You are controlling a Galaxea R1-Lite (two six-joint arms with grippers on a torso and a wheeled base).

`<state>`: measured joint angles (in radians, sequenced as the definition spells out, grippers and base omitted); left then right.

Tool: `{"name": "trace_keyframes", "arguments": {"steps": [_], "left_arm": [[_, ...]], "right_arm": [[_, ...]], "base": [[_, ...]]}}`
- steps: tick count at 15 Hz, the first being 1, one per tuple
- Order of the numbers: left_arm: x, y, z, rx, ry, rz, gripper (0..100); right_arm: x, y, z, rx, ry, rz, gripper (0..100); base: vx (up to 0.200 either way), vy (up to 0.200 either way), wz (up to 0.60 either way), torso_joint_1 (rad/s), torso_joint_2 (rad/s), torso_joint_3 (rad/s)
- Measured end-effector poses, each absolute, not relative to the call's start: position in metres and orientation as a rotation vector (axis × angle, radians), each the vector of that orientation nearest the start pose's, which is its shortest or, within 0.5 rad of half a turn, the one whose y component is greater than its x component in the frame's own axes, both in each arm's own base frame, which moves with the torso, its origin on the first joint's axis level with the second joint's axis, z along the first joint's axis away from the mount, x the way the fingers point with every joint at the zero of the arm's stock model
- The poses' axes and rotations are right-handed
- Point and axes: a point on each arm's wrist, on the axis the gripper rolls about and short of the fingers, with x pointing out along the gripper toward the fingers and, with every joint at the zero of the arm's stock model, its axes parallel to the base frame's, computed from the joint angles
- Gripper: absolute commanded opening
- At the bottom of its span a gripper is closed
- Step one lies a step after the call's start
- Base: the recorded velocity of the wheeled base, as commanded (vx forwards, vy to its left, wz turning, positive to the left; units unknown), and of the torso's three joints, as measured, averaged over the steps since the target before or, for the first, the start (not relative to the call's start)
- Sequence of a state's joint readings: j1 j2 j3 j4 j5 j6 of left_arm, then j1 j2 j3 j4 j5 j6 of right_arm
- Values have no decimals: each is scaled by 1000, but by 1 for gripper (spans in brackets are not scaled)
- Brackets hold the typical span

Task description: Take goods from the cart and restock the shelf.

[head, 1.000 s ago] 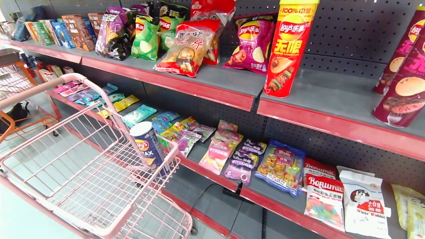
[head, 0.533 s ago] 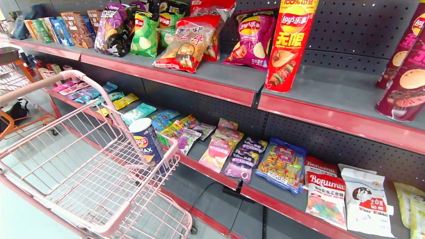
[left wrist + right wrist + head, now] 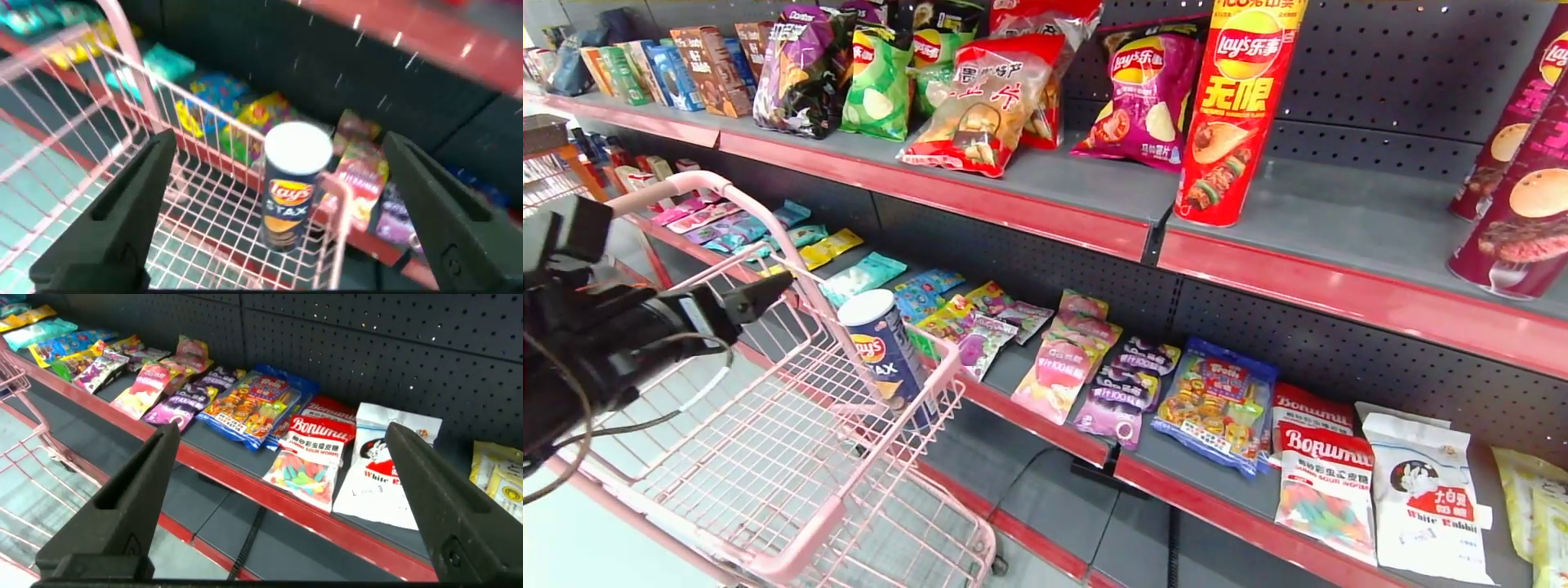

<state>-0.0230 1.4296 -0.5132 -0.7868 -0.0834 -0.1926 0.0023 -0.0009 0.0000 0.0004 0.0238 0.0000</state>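
Chip can [image 3: 886,355] stands hemmed by pink cart [image 3: 809,535] wires.

You see the cart [image 3: 768,441] made of thin metal wire with a pink coating, smooth and a little shiny. The can [image 3: 886,359] in it has a glossy printed wall, and its lid [image 3: 866,306] looks like white matt plastic. The shelf [image 3: 1339,237] boards are grey and matt, with a glossy red front edge [image 3: 1013,214]. The back panel [image 3: 1380,73] is dark, matt and full of small holes. The chip bags [image 3: 984,106] and the sweets packs [image 3: 1217,404] are shiny film with wrinkles
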Motion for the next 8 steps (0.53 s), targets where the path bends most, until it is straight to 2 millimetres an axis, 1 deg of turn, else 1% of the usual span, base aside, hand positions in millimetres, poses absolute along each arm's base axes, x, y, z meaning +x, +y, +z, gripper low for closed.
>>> {"name": "trace_keyframes", "arguments": {"steps": [1, 4, 5, 8], "left_arm": [[241, -8, 176, -193, 175, -97, 100], [271, -10, 141, -193, 237, -111, 100], [279, -14, 130, -192, 256, -127, 100], [292, -27, 105, -185, 313, -183, 100]], "right_arm": [[-23, 0, 75, 0, 0, 26, 100], [-23, 0, 75, 0, 0, 27, 100], [-23, 0, 75, 0, 0, 27, 100], [-23, 1, 75, -1, 0, 27, 100]], "base": [[0, 0, 0, 0, 0, 0], [0, 0, 0, 0, 0, 0], [0, 0, 0, 0, 0, 0], [0, 0, 0, 0, 0, 0]]}}
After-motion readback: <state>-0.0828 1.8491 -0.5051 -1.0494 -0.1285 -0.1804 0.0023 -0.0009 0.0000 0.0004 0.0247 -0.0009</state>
